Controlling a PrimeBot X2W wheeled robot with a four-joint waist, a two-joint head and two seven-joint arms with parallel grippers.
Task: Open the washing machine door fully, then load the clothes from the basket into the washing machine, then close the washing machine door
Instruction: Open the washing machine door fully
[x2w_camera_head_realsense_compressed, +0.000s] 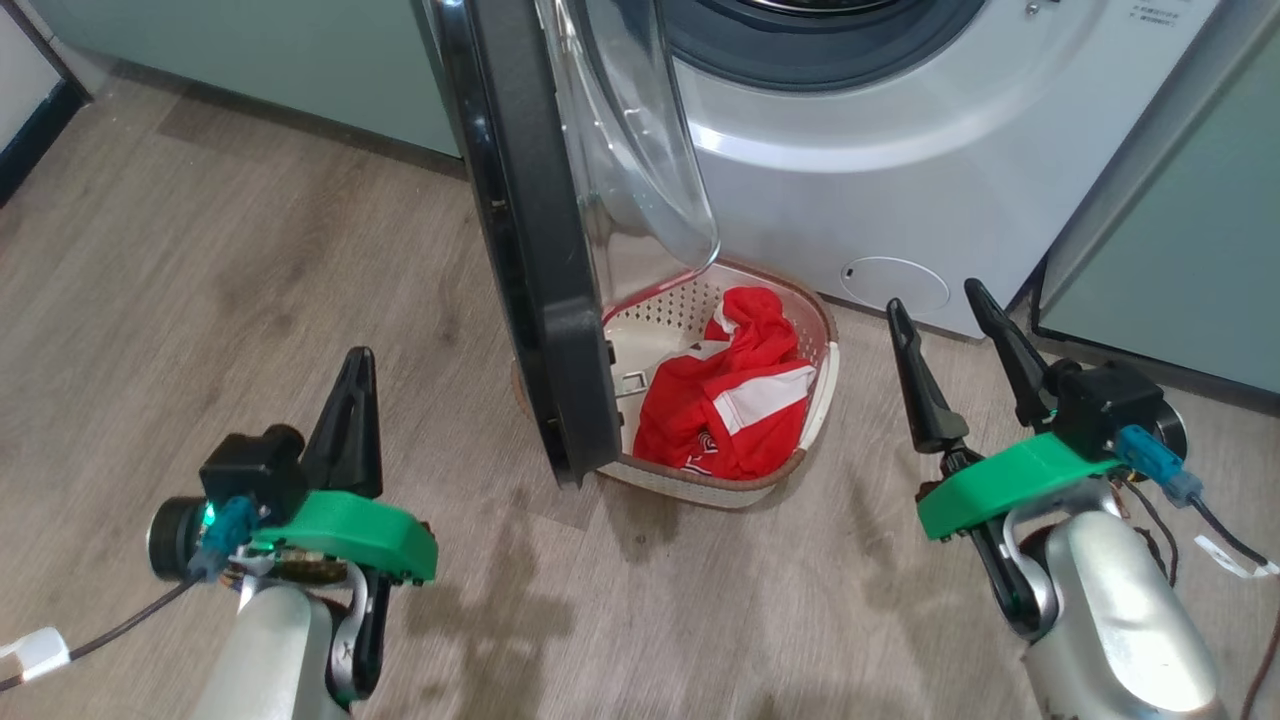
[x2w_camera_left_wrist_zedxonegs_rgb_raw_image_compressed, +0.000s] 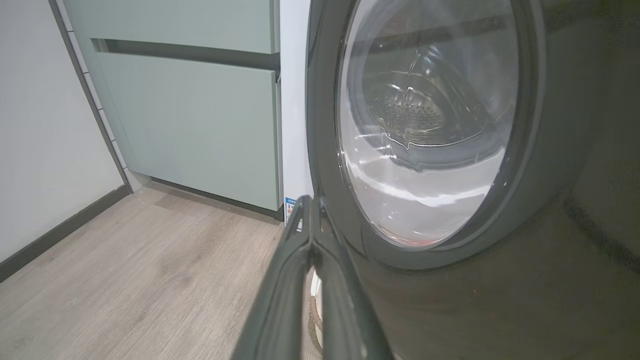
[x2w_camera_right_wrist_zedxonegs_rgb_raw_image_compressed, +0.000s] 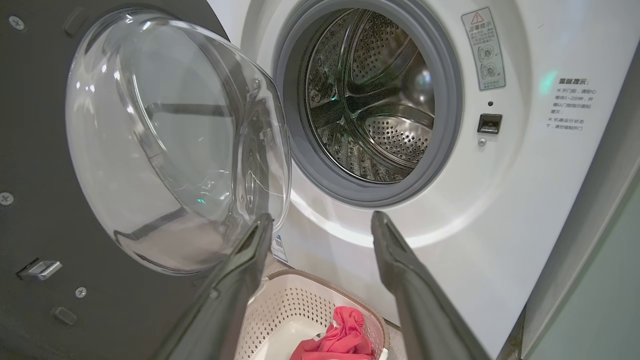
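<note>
left pincer (x2w_camera_head_realsense_compressed: 358, 362): clenched, fingers pressing flat together, gripping nothing; hovering over the floor (x2w_camera_head_realsense_compressed: 220, 260), left of the door and clear of it
left wrist view: closed tips pointing past the lower edge of the door's outer black face; drum holes showing through the glass
right pincer (x2w_camera_head_realsense_compressed: 932, 296): released, fingers standing wide apart, carrying nothing; hovering right of the basket, in front of the machine's lower panel
right wrist view: spread fingers framing the machine front below the drum mouth, with the basket underneath
washing machine door (x2w_camera_head_realsense_compressed: 530, 250): standing open, sticking out roughly square to the machine front, edge-on to the head camera
glass bowl (x2w_camera_head_realsense_compressed: 630, 150): bulging from the door's inner side toward the right, hanging over the basket's back left part
washing machine (x2w_camera_head_realsense_compressed: 900, 180): sitting between pale green cabinets (x2w_camera_head_realsense_compressed: 1180, 250); the mouth is showing the grey gasket (x2w_camera_right_wrist_zedxonegs_rgb_raw_image_compressed: 452, 100) and the steel drum (x2w_camera_right_wrist_zedxonegs_rgb_raw_image_compressed: 370, 100); no fabric visible in the drum
small round flap (x2w_camera_head_realsense_compressed: 893, 283): sitting low on the front panel, just beyond the right fingertips
basket (x2w_camera_head_realsense_compressed: 700, 490): sitting on the floor right in front of the machine; the door is hiding its left side
clothes (x2w_camera_head_realsense_compressed: 730, 400): lying crumpled inside the basket, red with white stripes, toward its right half
</note>
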